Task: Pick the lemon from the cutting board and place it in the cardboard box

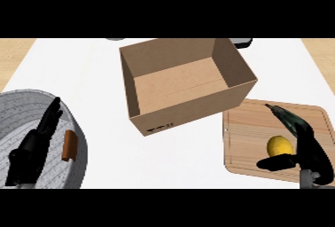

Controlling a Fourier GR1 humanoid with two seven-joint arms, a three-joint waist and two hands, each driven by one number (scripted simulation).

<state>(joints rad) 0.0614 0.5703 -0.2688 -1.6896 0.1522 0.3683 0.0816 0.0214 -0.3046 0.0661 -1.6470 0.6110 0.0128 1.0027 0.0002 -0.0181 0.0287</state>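
A yellow lemon (278,145) lies on the wooden cutting board (245,128) at the lower right. My right hand (307,148) is over the board with straight fingers reaching past the lemon's right side and its thumb just below the lemon; the hand is open and not curled round the fruit. The open cardboard box (183,82) stands in the middle, up and left of the board, its inside bare. My left hand (33,146) rests open at the lower left, fingers pointing up.
A large grey round basin (13,106) fills the lower left under my left hand. A small brown-orange piece (69,145) is fixed to its side wall. Dark objects (241,42) peek out behind the box at the counter's far edge.
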